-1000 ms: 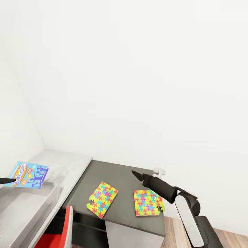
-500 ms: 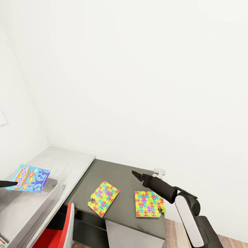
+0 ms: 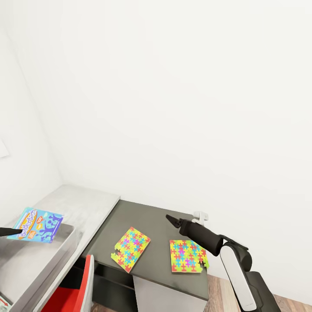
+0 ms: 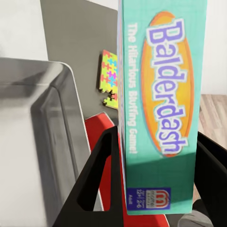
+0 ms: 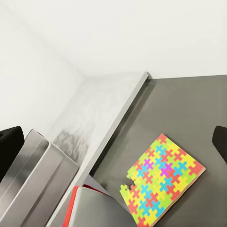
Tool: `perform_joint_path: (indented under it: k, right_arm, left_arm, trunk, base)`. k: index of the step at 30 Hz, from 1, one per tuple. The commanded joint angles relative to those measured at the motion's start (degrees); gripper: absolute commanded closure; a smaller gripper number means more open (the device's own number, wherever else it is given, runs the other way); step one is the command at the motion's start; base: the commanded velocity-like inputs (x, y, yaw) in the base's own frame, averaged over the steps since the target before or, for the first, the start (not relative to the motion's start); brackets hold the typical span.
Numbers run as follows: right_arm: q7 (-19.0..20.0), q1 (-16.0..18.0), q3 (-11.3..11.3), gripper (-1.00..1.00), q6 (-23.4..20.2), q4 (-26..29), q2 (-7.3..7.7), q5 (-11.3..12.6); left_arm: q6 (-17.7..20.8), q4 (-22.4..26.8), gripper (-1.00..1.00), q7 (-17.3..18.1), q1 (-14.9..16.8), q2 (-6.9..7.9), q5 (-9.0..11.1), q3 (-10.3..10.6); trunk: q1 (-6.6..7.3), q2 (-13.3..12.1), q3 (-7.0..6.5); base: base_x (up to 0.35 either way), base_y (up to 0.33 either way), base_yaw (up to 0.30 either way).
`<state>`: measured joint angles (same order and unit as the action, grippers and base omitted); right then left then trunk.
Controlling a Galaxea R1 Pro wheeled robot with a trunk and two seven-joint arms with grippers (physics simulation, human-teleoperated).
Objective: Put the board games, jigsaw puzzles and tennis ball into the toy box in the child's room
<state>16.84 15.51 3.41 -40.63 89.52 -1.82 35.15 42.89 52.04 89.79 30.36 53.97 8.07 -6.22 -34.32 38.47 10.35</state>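
My left gripper (image 3: 5, 231) is shut on a blue "Balderdash" board game (image 3: 37, 224), holding it in the air above the far end of the toy box (image 3: 41, 255). In the left wrist view the board game (image 4: 161, 94) stands on edge between the black fingers (image 4: 101, 175), beside the toy box's grey wall (image 4: 52, 123). Two jigsaw puzzles (image 3: 131, 249) (image 3: 187, 256) lie flat on the table's lower dark section (image 3: 147, 219). My right gripper (image 3: 172, 219) hovers open above that section, behind the right puzzle. One jigsaw puzzle (image 5: 163, 177) appears in the right wrist view.
The table's pale grey top (image 3: 82, 201) runs into the wall corner. A red chair (image 3: 71, 292) stands under the table's front edge. A small white fitting (image 3: 200, 215) sticks out of the wall behind my right gripper. Wood floor (image 3: 216, 294) lies at the right.
The head view has shifted a little, showing more of the left wall. The left gripper still holds the board game over the toy box. The right arm has stayed put.
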Motion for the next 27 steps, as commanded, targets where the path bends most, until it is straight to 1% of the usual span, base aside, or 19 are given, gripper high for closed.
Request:
perform_joint_path:
  k: [1,4,6,7,8,9,10,12,17,23,27]
  right_arm:
    - [0.1,0.0,-0.1,-1.00,-0.3,0.0,-0.03,0.0]
    - [0.0,0.0,-0.1,-1.00,-0.3,0.0,-0.03,-0.1]
    - [0.0,0.0,0.0,-1.00,-0.2,0.0,-0.03,-0.1]
    - [0.0,0.0,0.0,-1.00,-0.1,0.0,-0.03,-0.2]
    - [0.0,0.0,0.0,-1.00,-0.1,0.0,-0.03,-0.2]
    - [-0.1,0.0,0.0,-1.00,0.0,0.0,-0.03,-0.2]
    - [-0.1,0.0,0.0,-1.00,0.0,0.0,-0.03,-0.3]
    - [-0.1,0.0,0.0,-1.00,0.0,0.0,-0.03,-0.3]
    - [-0.1,0.0,0.0,-1.00,0.0,0.0,-0.03,-0.3]
    - [-0.1,0.0,0.0,-1.00,0.0,-0.1,-0.03,-0.3]
    - [-0.1,0.0,0.0,-1.00,0.0,-0.1,-0.03,-0.3]
  left_arm:
    - [0.6,0.0,1.00,0.2,0.1,0.10,0.0,0.1]
    - [0.5,0.1,1.00,0.2,0.1,0.42,-0.3,0.2]
    - [0.5,0.2,1.00,0.2,0.1,0.54,-1.4,0.2]
    - [0.5,0.4,1.00,0.2,0.1,0.60,-2.8,0.1]
    - [0.5,0.4,1.00,0.2,0.1,0.62,-3.5,0.1]
    - [0.5,0.6,1.00,0.2,0.1,0.66,-5.9,0.0]
    - [0.5,0.8,1.00,0.2,0.1,0.67,-7.1,-0.1]
    - [0.2,1.0,1.00,0.2,0.1,0.70,-8.3,-0.1]
    - [-2.4,1.2,1.00,0.2,0.1,0.72,-9.3,-0.2]
    - [-3.0,1.5,1.00,0.2,0.1,0.26,-9.6,-0.1]
    - [-2.8,3.7,1.00,0.2,0.1,0.01,-10.2,-0.1]
  trunk:
    - [-0.02,0.1,0.10]
    - [-0.02,0.1,0.10]
    - [-0.02,0.1,0.10]
    - [-0.02,0.1,0.10]
    - [-0.02,0.1,0.10]
    - [-0.02,0.1,0.10]
    - [-0.02,0.1,0.10]
    - [-0.02,0.1,0.10]
    - [-0.02,0.1,0.10]
    - [-0.02,0.1,0.10]
    - [-0.02,0.1,0.10]
  base:
    - [-0.001,0.001,0.000]
    - [0.000,0.000,0.000]
    - [0.000,0.000,0.000]
    - [0.000,0.000,0.000]
    - [0.000,0.000,0.000]
    - [0.000,0.000,0.000]
    - [0.000,0.000,0.000]
    - [0.000,0.000,0.000]
    - [0.000,0.000,0.000]
    - [0.000,0.000,0.000]
    - [0.000,0.000,0.000]
